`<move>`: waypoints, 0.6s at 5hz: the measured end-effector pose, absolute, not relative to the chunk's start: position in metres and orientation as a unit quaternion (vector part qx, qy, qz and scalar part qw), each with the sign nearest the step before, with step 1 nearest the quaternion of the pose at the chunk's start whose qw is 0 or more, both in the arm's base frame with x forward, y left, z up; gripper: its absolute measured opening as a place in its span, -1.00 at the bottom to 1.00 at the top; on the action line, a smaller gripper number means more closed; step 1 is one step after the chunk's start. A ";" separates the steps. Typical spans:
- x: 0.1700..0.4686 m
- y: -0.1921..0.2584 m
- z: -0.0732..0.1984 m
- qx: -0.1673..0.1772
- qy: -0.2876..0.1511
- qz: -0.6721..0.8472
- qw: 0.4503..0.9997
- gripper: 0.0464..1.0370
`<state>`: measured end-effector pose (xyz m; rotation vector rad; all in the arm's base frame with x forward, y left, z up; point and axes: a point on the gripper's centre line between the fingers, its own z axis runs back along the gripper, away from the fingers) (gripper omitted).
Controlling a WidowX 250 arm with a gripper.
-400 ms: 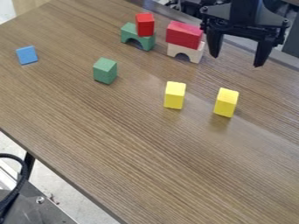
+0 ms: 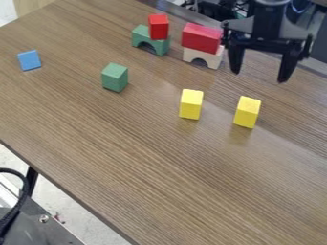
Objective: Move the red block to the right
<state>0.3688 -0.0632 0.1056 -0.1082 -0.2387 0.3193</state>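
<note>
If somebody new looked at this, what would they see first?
Probably the black gripper, hanging open at the upper right. Next might come the small red block on its green arch and the larger red block on the white arch beside it. Two yellow blocks stand out nearer the middle.

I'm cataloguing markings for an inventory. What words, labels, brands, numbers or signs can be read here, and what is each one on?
None can be read. The small bright red wooden block, larger crimson rectangular block, green cube-like block and flat blue block show plain faces.
</note>
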 end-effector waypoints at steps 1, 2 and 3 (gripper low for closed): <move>0.394 -0.044 0.105 -0.071 -0.115 0.242 0.961 0.92; 0.413 -0.035 0.102 -0.086 -0.113 0.328 0.934 0.93; 0.426 -0.020 0.102 -0.098 -0.146 0.438 0.882 0.93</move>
